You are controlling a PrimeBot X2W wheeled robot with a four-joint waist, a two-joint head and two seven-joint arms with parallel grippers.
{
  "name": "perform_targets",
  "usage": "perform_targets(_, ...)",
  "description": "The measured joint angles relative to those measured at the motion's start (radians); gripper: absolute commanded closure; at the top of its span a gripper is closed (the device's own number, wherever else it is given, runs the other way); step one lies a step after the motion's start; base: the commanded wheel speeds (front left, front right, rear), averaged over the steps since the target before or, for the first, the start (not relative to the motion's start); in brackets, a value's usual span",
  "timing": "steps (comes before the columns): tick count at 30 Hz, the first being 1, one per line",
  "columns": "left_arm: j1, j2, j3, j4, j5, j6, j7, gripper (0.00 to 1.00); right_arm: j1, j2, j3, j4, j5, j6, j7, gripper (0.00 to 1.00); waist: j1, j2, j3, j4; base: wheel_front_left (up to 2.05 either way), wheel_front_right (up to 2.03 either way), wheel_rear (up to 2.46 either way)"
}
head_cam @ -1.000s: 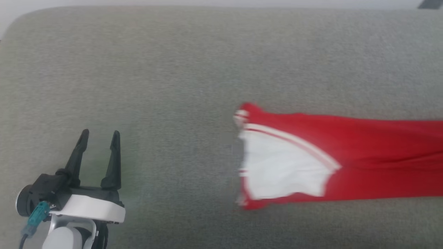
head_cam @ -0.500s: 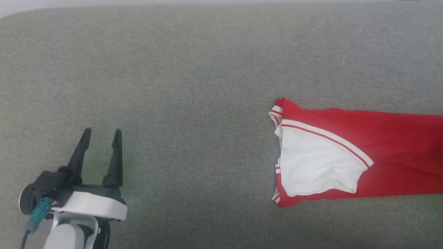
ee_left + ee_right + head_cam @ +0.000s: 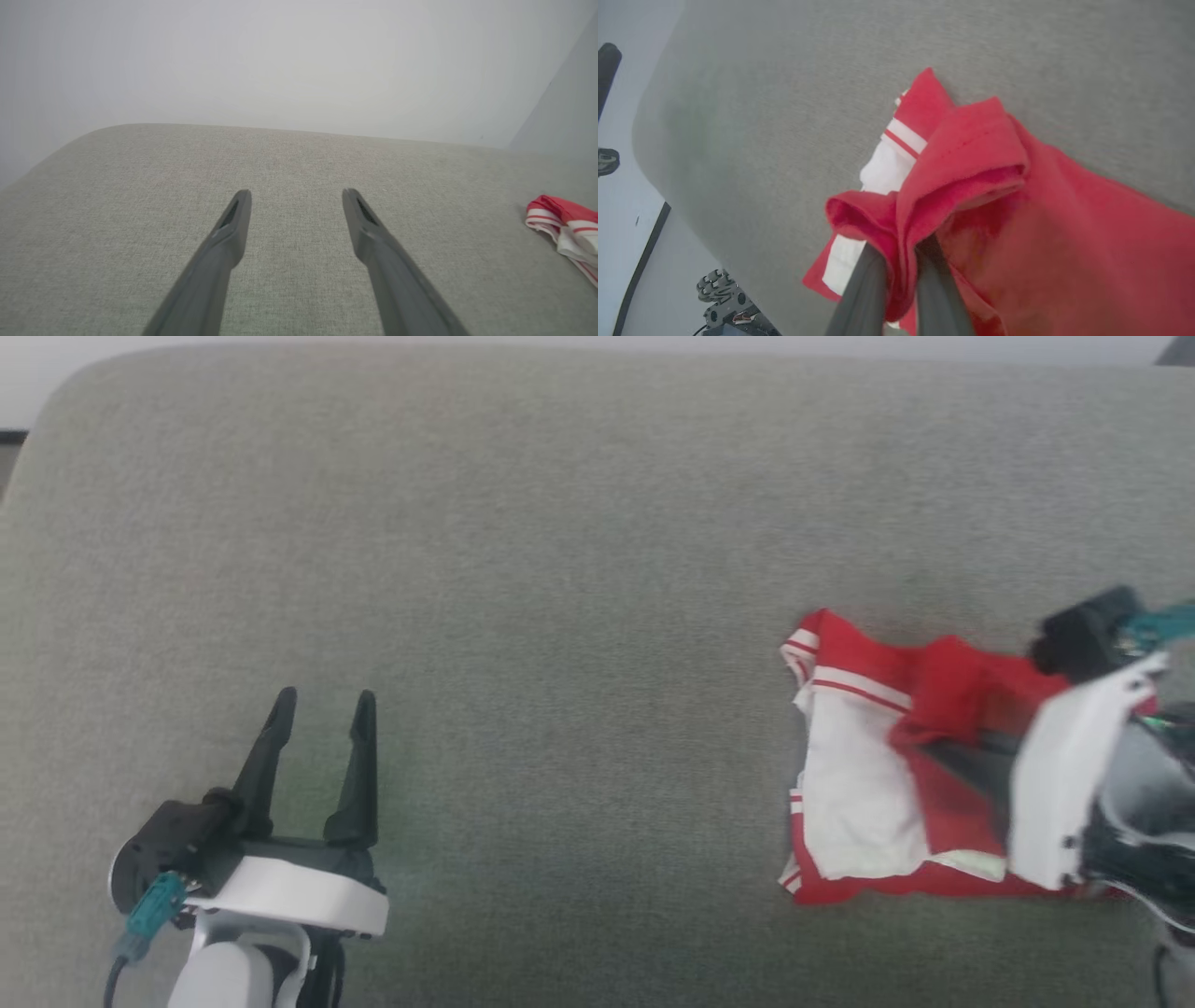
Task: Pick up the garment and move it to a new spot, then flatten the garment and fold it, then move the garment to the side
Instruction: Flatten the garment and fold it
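Pinching a bunched fold, the right end effector (image 3: 903, 246) held the garment (image 3: 1017, 210). The left end effector (image 3: 325, 702) stood wide and empty, well apart.

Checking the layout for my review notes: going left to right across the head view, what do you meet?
In order: left hand, open and low over the seat → bare grey cushion → red garment, bunched up → right hand, shut on the garment's right part.
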Motion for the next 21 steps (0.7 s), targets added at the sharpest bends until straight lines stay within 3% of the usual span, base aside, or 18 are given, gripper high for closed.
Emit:
perform_targets(7, -0.032, -0.024, -0.028, 0.013, -0.008, 0.0, 0.0, 0.0, -0.098, -0.016, 0.134, 0.086, -0.065, 0.0, -0.001, 1.0, 0.0, 0.0, 0.039, 0.056, 0.0, 0.0, 0.0)
perform_targets(15, -0.047, -0.04, -0.036, 0.03, -0.013, 0.0, 0.0, 0.0, -0.115, -0.032, 0.189, 0.164, -0.064, 0.0, -0.053, 1.0, 0.0, 0.0, 0.05, 0.084, 0.0, 0.0, 0.0)
perform_targets(16, -0.046, -0.04, -0.035, 0.031, -0.013, 0.0, 0.0, 0.0, -0.115, -0.031, 0.19, 0.167, -0.058, 0.0, -0.065, 0.67, 0.0, 0.0, 0.045, 0.082, 0.0, 0.0, 0.0)
perform_targets(17, -0.045, -0.04, -0.034, 0.032, -0.013, 0.0, 0.0, 0.0, -0.115, -0.03, 0.191, 0.168, -0.051, 0.0, -0.074, 0.44, 0.0, 0.0, 0.04, 0.08, 0.0, 0.0, 0.0)
perform_targets(18, -0.043, -0.038, -0.031, 0.034, -0.013, 0.0, 0.0, 0.0, -0.114, -0.029, 0.193, 0.168, -0.045, 0.0, -0.083, 0.03, 0.0, 0.0, 0.033, 0.077, 0.0, 0.0, 0.0)
perform_targets(21, -0.028, -0.03, -0.029, 0.039, -0.013, 0.0, 0.0, 0.0, -0.11, -0.029, 0.186, 0.165, -0.02, 0.0, -0.113, 0.0, 0.0, 0.0, 0.012, 0.065, 0.0, 0.0, 0.0)
